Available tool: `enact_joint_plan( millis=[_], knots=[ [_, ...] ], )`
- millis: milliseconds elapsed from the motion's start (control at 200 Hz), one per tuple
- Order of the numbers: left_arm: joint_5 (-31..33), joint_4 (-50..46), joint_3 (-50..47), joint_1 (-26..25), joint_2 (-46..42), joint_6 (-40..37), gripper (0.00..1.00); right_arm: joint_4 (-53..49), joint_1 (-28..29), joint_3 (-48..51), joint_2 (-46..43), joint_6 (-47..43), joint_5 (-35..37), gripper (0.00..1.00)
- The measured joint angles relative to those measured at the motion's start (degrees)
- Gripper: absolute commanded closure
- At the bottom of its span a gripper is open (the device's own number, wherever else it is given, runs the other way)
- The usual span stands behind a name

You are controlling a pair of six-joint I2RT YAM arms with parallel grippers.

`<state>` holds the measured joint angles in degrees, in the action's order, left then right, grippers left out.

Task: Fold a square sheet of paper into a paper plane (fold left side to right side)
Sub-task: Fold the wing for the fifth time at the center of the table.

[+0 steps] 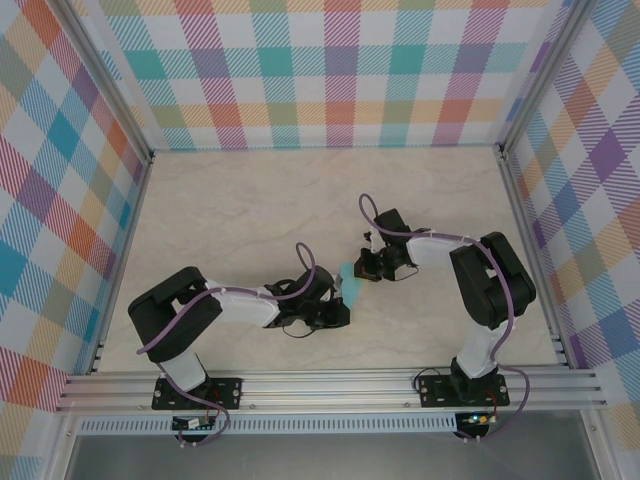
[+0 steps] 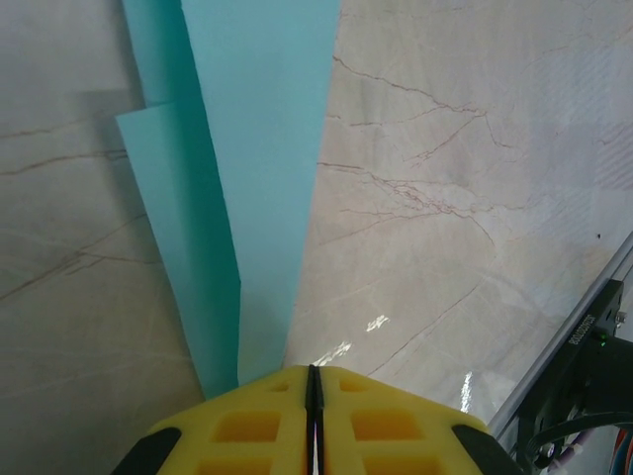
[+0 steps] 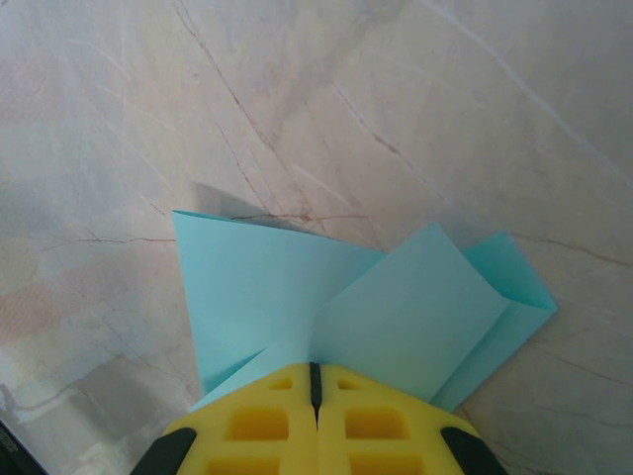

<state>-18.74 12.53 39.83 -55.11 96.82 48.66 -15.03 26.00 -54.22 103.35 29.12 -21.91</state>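
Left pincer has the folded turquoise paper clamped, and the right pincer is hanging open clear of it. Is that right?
No. The right pincer is not open or clear of it: it is shut on the folded turquoise paper, as the right wrist view shows. The left pincer does not have it clamped: it is nearly shut beside it.

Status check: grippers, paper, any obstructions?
Left gripper nearly shut beside folded paper. Right gripper shut on it, opposite side. Paper creased, layered, between arms. No obstruction seen.
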Motion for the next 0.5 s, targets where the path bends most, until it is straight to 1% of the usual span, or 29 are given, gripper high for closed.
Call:
enact_joint_plan(
  millis=[500],
  knots=[
    [0.85,4.79,-3.91,0.02,-1.09,1.49,0.90,-1.75,0.00,-1.25,0.66,-0.04,0.02,0.98]
  ],
)
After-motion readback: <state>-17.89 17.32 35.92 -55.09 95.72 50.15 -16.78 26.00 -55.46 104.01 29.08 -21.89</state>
